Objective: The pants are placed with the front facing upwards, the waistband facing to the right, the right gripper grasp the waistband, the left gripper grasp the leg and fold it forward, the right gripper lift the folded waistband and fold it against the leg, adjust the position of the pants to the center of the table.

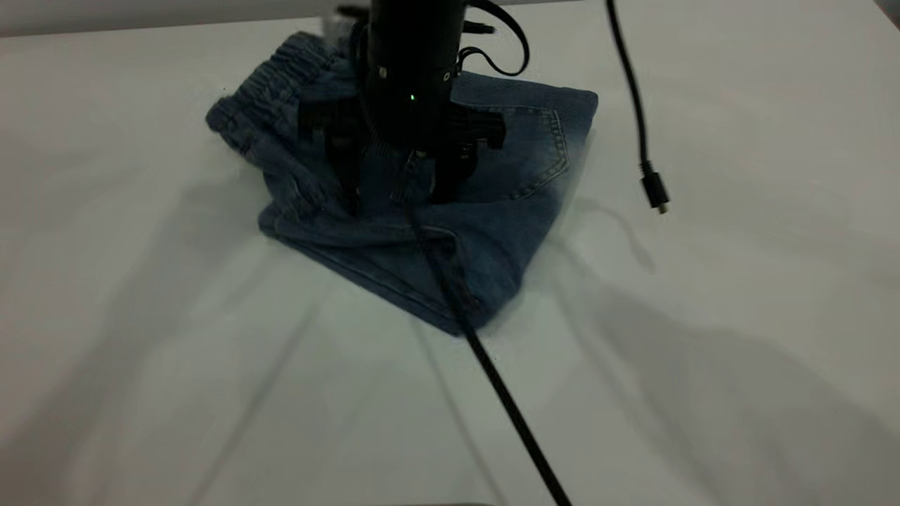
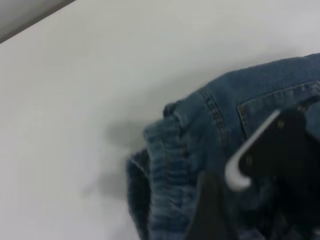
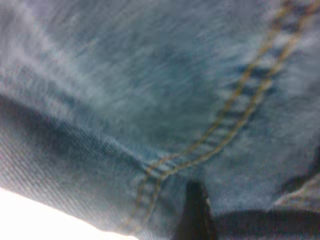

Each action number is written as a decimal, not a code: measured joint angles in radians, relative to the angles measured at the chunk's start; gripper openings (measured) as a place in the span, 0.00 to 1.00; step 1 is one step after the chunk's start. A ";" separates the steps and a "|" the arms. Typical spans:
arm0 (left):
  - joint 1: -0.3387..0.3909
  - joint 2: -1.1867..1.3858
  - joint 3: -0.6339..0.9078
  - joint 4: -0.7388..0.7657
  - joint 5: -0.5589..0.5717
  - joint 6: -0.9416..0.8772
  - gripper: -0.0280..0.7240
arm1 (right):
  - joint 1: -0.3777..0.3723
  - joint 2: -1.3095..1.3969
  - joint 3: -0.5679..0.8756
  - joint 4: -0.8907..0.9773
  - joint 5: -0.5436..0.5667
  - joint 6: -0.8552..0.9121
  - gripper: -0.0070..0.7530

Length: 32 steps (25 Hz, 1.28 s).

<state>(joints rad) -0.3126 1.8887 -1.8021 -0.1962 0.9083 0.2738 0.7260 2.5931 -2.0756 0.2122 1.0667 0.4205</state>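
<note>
Table: the pale table (image 1: 140, 351) fills the exterior view, crossed by long soft shadows.

Pants: the pants (image 1: 492, 232) lie as a compact folded bundle toward the far edge, with a wide stretch of bare tabletop on the near side. One corner of the bundle points toward the camera.

Right gripper: the right gripper (image 1: 397, 183) stands upright over the middle of the bundle. Its fingers are spread wide and their tips are planted on the denim, and it seems to press rather than pinch. Its own camera shows only cloth and tan stitching at close range.

Left gripper: it is mostly hidden behind the right gripper in the exterior view, so its grip cannot be told. Its camera looks at the bundle from the waistband side.

Waistband: the waistband (image 1: 274, 91) is puckered and humped up on the bundle's far left, beside the right gripper.

Pocket: a back patch pocket (image 1: 534, 154) faces up, just right of the gripper.

Cable: a loose plug (image 1: 654, 190) dangles above the table, well apart from the pants.

Step in hand: both folds look done, which leaves moving the bundle to the table's centre.

Next move: probably a steady downward hold and a slow drag toward the near side. The layers must stay stacked, and the raised waistband is the likeliest part to slip open.
</note>
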 joint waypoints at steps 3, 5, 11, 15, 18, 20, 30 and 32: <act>0.000 0.000 0.000 0.000 0.000 0.000 0.66 | 0.026 0.000 0.000 -0.125 0.087 -0.052 0.69; 0.000 0.000 0.000 0.000 0.000 0.000 0.66 | 0.038 0.000 0.000 -0.198 0.114 -0.078 0.69; 0.000 0.000 0.000 0.000 0.000 0.000 0.66 | 0.067 0.001 -0.007 -0.345 0.141 -0.161 0.69; 0.000 0.000 0.000 0.000 -0.001 0.000 0.66 | 0.096 0.002 -0.040 -0.387 0.145 -0.174 0.69; 0.000 0.000 0.000 0.000 -0.004 0.004 0.66 | 0.102 -0.002 -0.067 -0.386 0.147 -0.179 0.69; 0.001 -0.005 0.000 0.009 -0.004 0.004 0.66 | 0.102 -0.018 -0.070 -0.378 0.149 -0.180 0.69; 0.039 -0.175 0.000 0.047 0.057 0.006 0.66 | 0.102 -0.277 -0.070 -0.379 0.164 -0.229 0.66; 0.039 -0.221 0.000 0.047 0.092 0.006 0.66 | 0.102 -0.354 -0.070 -0.382 0.169 -0.250 0.65</act>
<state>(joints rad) -0.2739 1.6680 -1.8021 -0.1493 1.0003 0.2797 0.8277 2.2392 -2.1459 -0.1697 1.2361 0.1709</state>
